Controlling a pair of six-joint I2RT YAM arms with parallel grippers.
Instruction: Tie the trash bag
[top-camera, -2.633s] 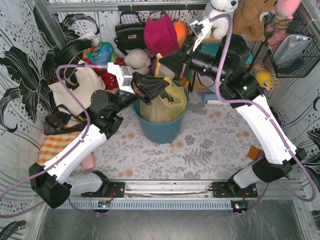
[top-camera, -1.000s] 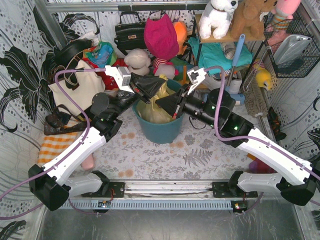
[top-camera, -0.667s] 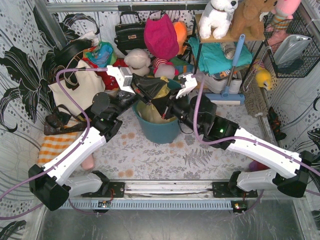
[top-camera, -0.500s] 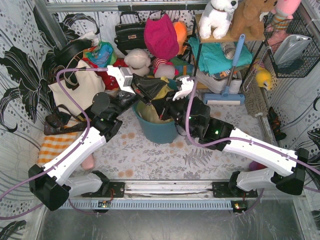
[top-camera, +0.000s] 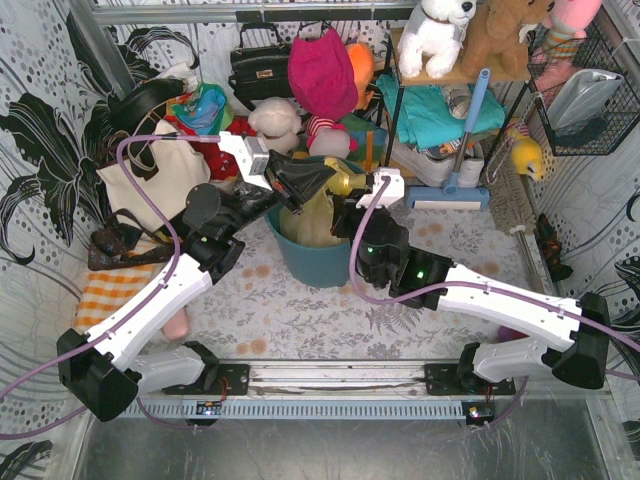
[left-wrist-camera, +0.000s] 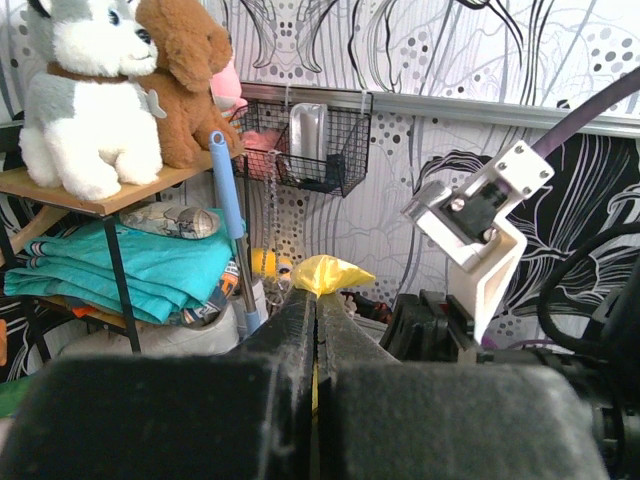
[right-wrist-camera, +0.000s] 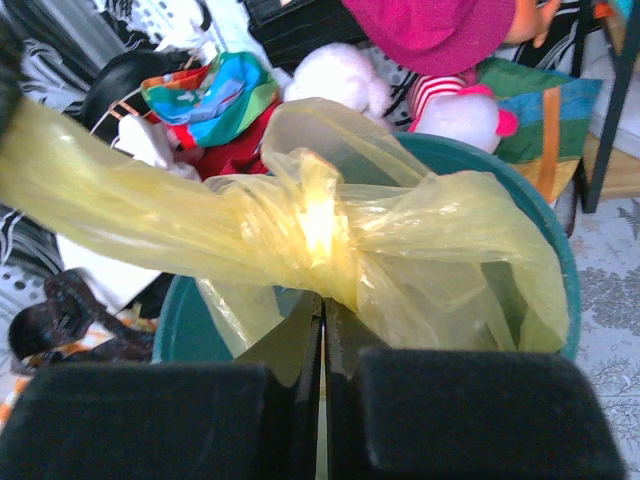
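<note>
Fingers (left-wrist-camera: 298, 330) of your left gripper (top-camera: 322, 178) stay clenched on a yellow flap tip of the trash bag (top-camera: 312, 218) and have barely moved. Your right arm has swung from high behind the teal bin (top-camera: 322, 262) down to its near right side, forearm low over the table (top-camera: 300, 318). Your right gripper (top-camera: 342, 200) is pinched shut too, with yellow plastic in its seam; the bag's twisted neck stands just above its fingertips, and one flap stretches off to the left. The bag's body sits inside the bin. Both grippers nearly meet over the rim. You have the black shelf frame (top-camera: 396, 120) close behind on the right, and open tabletop nearer you
</note>
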